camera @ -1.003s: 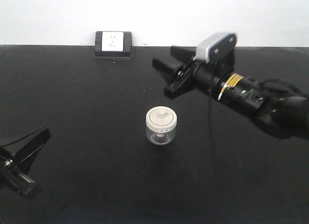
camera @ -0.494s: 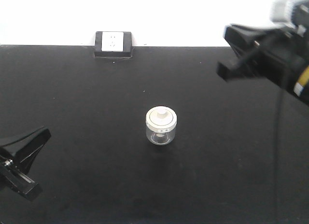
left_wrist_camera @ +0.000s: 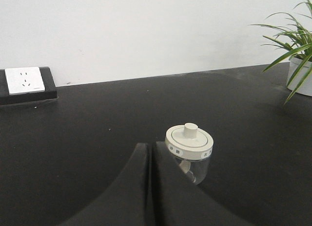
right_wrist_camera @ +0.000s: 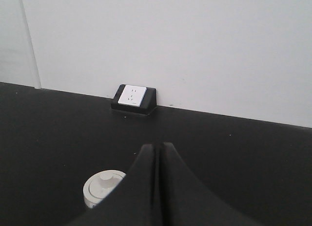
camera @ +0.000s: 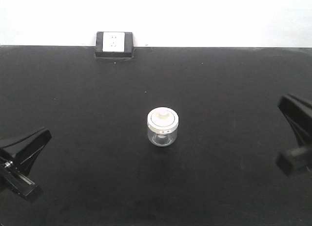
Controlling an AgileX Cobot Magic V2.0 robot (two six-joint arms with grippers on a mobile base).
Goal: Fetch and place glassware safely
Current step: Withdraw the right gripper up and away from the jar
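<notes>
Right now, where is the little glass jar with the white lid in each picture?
Exterior front-facing view: the glass jar stands mid-table, upright.
Left wrist view: right of centre, just past the shut left gripper.
Right wrist view: bottom left, only its lid, partly behind the shut right gripper.
Shared landmark: the wall socket at the table's back edge.

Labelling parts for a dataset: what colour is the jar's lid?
Cream-white, with a matching central knob; the lid shows best in the left wrist view.

Lid band of jar [left_wrist_camera: 189, 151]: small dark marks, just ahead-right of the closed left jaws; illegible.
Wall socket plate [right_wrist_camera: 132, 94]: slots only, far beyond the closed right jaws; no lettering.
</notes>
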